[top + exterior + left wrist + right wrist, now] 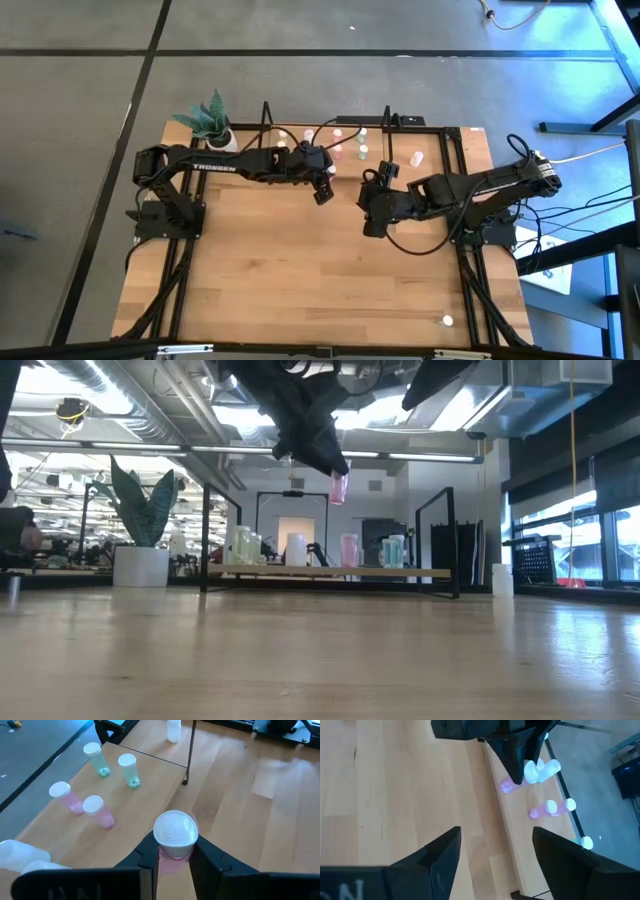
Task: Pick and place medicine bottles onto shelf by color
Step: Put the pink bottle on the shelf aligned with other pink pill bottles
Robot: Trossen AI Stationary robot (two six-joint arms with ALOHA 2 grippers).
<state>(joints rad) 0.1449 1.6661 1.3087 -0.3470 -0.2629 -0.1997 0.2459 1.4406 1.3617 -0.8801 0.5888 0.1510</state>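
Plant pot (222, 138) sits at the table's far left corner, out of the way. Left gripper (324, 190) hangs above the table just in front of the shelf (375, 133), pinching a pink bottle (174, 845) with a white cap between its fingers (210, 862), held high in the low view, clear of the board. On the shelf, yellowish and white bottles stand at its left, two pink bottles (85, 806) near the middle, two greenish bottles (116, 766) further right. Right gripper (372, 222) waits close beside the left one, fingers spread, nothing in them. One bottle stands off the shelf's right end (416, 159), another lone bottle (447, 321) near the front right edge. Risks, as I judge them: the grip looks to be on the bottle's upper body under the cap, so it could swing or slip on release; lowering beside the standing pink pair could knock them over; the two arms are near enough to clip each other.
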